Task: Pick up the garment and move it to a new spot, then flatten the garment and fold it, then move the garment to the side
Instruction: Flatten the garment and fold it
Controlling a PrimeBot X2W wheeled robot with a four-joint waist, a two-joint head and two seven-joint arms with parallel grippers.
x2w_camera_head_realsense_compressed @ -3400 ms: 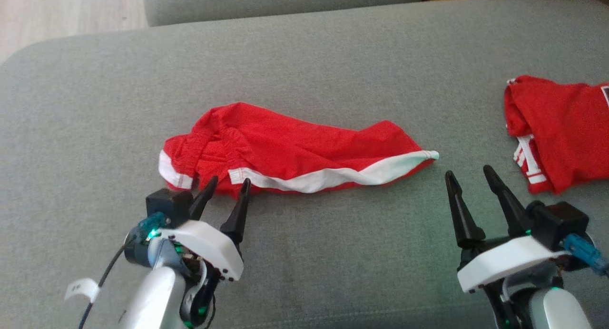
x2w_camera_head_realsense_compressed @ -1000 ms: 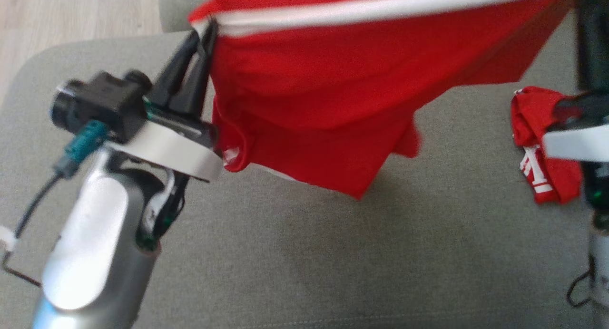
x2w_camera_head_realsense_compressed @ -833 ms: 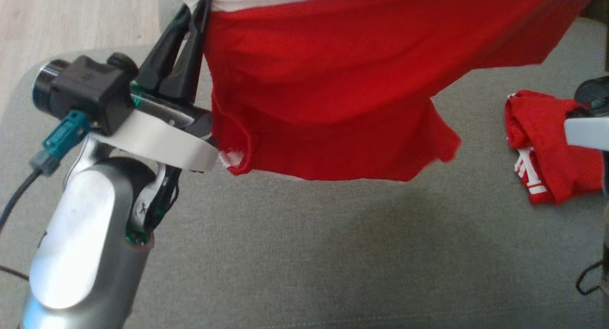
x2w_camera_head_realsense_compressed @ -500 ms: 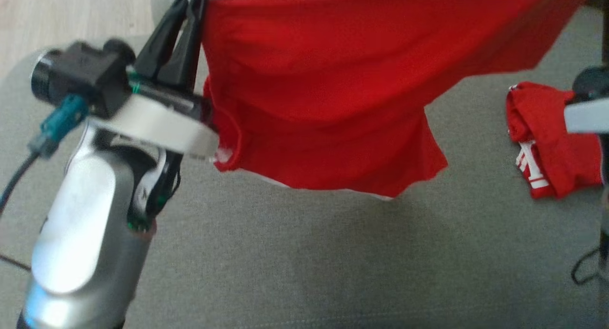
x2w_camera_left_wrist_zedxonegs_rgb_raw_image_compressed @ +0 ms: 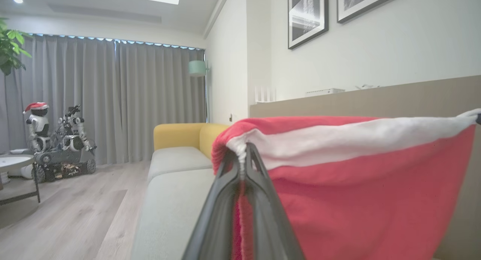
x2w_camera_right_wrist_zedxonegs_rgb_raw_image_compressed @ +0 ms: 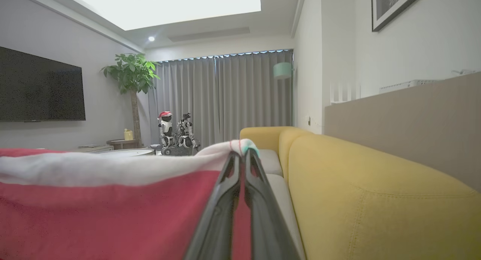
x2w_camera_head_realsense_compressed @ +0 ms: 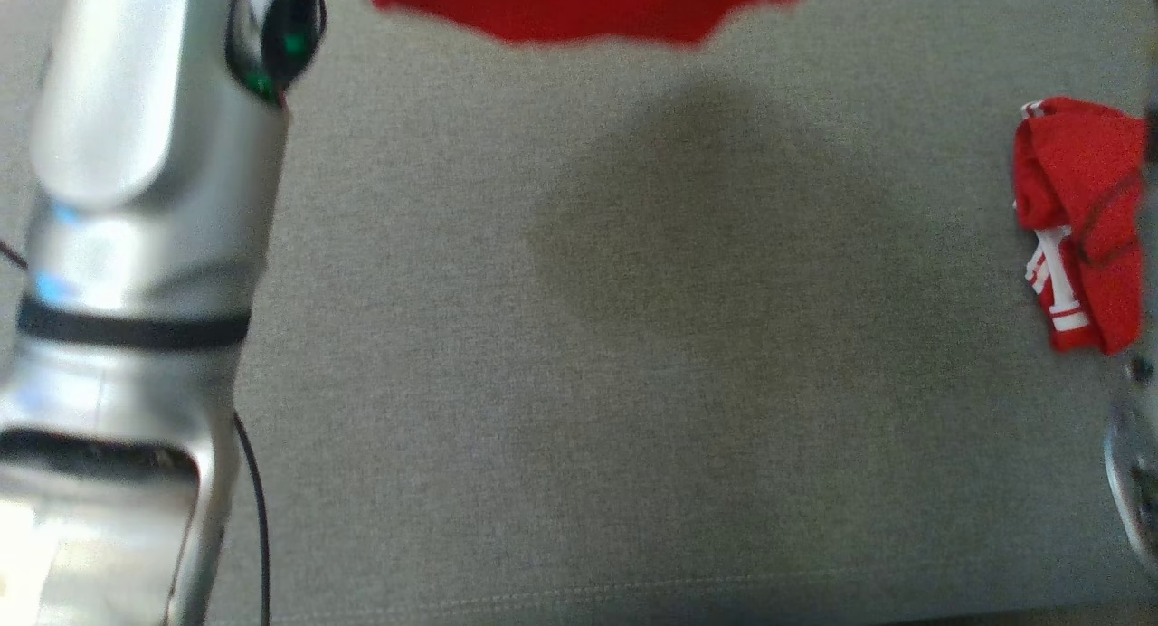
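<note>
Garment (x2w_camera_left_wrist_zedxonegs_rgb_raw_image_compressed: 357, 192): red cloth with a white band along its top edge, held up in the air and stretched between the two grippers.

Left gripper (x2w_camera_left_wrist_zedxonegs_rgb_raw_image_compressed: 243, 151): jaws pressed together on one end of the white band, with cloth bunched over the tips.

Right gripper (x2w_camera_right_wrist_zedxonegs_rgb_raw_image_compressed: 241, 154): jaws pinched on the other end of the band, with a bit of pale green trim at the tips.

The band runs roughly level from one gripper to the other, and the red body hangs below it.

Head view, blurred: the garment's lower hem shows at the top edge, clear of the grey sofa cushion (x2w_camera_head_realsense_compressed: 633, 409). A soft shadow (x2w_camera_head_realsense_compressed: 697, 219) lies on the cushion beneath it. The silver left forearm (x2w_camera_head_realsense_compressed: 145, 201) rises along the left side.

A second red item (x2w_camera_head_realsense_compressed: 1081, 219) with white markings lies crumpled on the cushion at the far right, well apart from the held garment.

Background, wrist views:
- A yellow sofa (x2w_camera_right_wrist_zedxonegs_rgb_raw_image_compressed: 375, 200) is just beside the right gripper.
- Grey curtains (x2w_camera_left_wrist_zedxonegs_rgb_raw_image_compressed: 112, 102) cover the far wall.
- A small robot figure (x2w_camera_left_wrist_zedxonegs_rgb_raw_image_compressed: 37, 128) in a red hat stands near the curtains.
- A potted plant (x2w_camera_right_wrist_zedxonegs_rgb_raw_image_compressed: 131, 76) stands beside a dark wall screen (x2w_camera_right_wrist_zedxonegs_rgb_raw_image_compressed: 37, 87).
- Framed pictures (x2w_camera_left_wrist_zedxonegs_rgb_raw_image_compressed: 308, 15) hang on the wall above the garment.
</note>
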